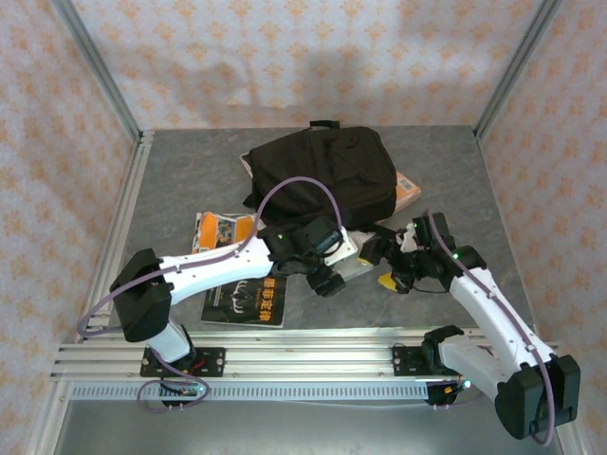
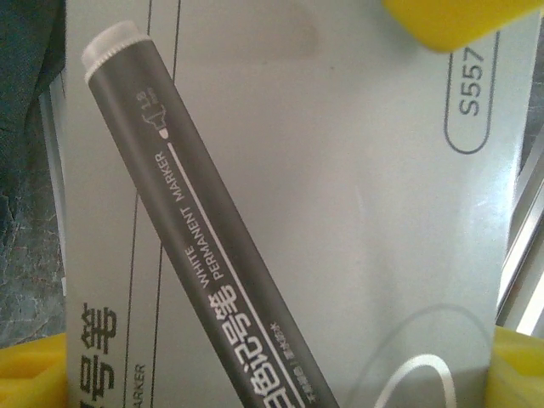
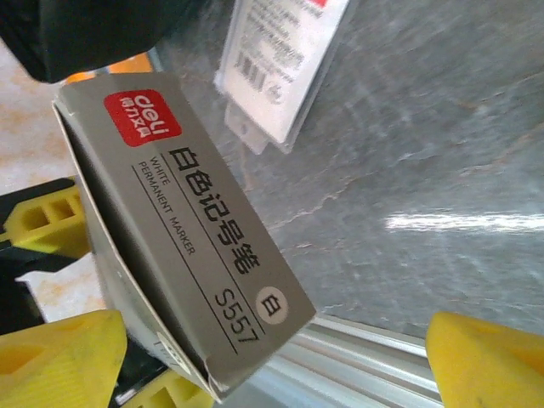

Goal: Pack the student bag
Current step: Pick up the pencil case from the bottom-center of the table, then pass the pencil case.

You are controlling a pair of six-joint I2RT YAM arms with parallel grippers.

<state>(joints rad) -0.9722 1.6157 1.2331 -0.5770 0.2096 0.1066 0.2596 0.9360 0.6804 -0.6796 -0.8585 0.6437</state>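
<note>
Just behind the box, the bag slumps on the desk, soft; I'd grab its top loop. Left gripper clamps the box; right gripper gapes empty beside it.

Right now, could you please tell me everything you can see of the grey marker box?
The marker box is a slim grey cardboard carton with a red deli logo, print reading WHITE PERMANENT MARKER and S557, and a marker pictured on its broad face. It is tilted over the table, spanning the yellow pads of the left pincer, which appear to grip it. It lies near one pad of the open right pincer; contact there is unclear.
</note>
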